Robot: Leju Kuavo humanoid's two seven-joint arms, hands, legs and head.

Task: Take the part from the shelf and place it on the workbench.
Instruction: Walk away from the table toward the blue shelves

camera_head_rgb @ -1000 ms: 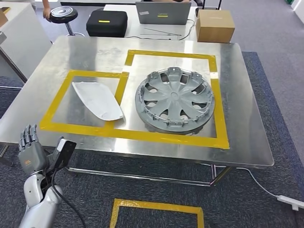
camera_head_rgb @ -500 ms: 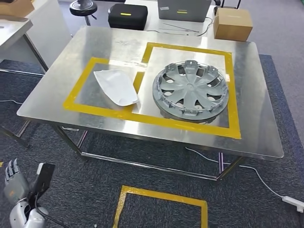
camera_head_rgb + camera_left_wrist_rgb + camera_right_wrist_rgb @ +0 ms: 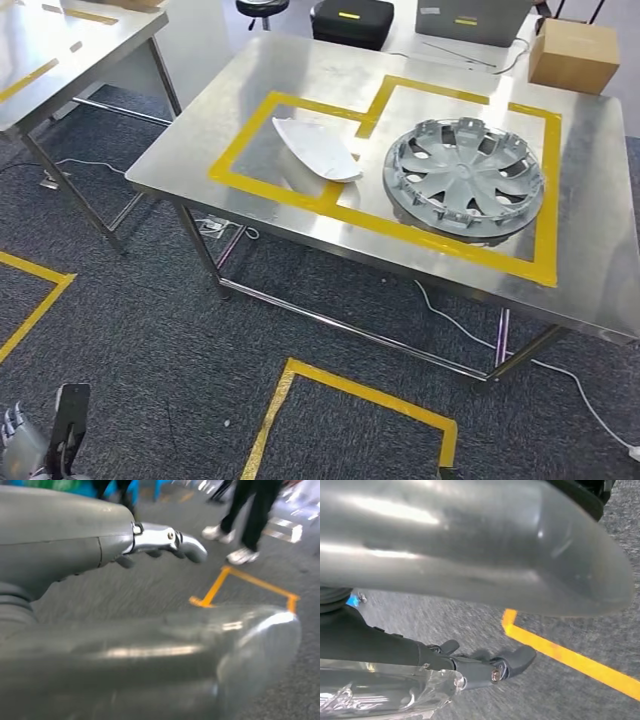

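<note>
Dark grey carpet marked with yellow tape outlines runs under a steel-topped surface [image 3: 589, 280] on a metal frame. A grey plastic wheel cover with open spokes [image 3: 463, 176] lies flat inside a yellow-taped rectangle [image 3: 545, 190] on it. Just beside the wheel cover, in the adjoining yellow-taped rectangle [image 3: 249, 135], lies a white curved shell part [image 3: 317, 150]. The two are close but apart. Beyond the wheel cover are a brown cardboard box [image 3: 572, 52], a grey laptop [image 3: 472, 18] and a black zip case [image 3: 352, 20].

The left robot hand [image 3: 16, 445] hangs low over the carpet, well away from the wheel cover. Its fingers are lightly bent at the tips, holding nothing. In its wrist view the right robot hand [image 3: 440, 550] also has lightly bent fingers and is empty.

Both parts seem already delivered, so the step in hand is probably a walk to the shelf for another pick-up. To do it well, keep both arms down and tucked clear of the surface's legs and edge. Leave the fingers open until the shelf part is squarely in front, and take a wide, thin part by its rim.

Counted: one wheel cover, one white shell, two taped rectangles on the surface, one box, one laptop, one case, two robot hands.
</note>
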